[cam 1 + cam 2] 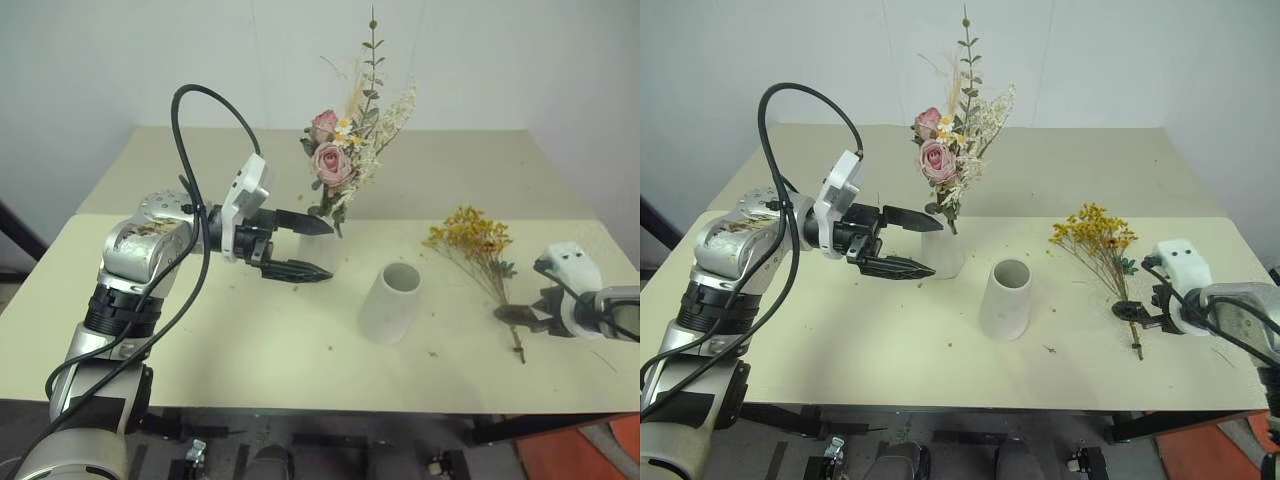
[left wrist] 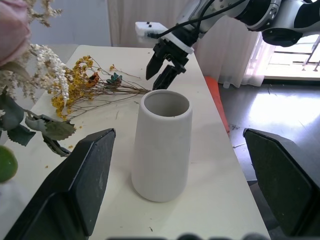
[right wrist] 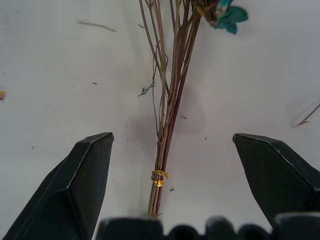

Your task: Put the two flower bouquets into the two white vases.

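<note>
The pink rose bouquet (image 1: pixel 940 160) stands upright in a white vase (image 1: pixel 948 252) at the table's middle. My left gripper (image 1: pixel 937 247) hangs open just left of that vase, its fingertips level with the vase's body and nothing between them. The other, wide-mouthed white vase (image 1: pixel 1005 300) stands empty to the right. The yellow-orange bouquet (image 1: pixel 1095 235) lies flat on the table further right, stems toward the front. My right gripper (image 3: pixel 172 137) is open just above those thin brown stems (image 3: pixel 167 110), one finger on each side, near a small gold tie (image 3: pixel 159 178).
The table (image 1: pixel 840 330) is two cream tops joined by a seam (image 1: pixel 1160 217), with the front edge close below the vases. Small flower crumbs (image 1: pixel 1050 349) lie scattered near the wide vase. A white wall stands behind.
</note>
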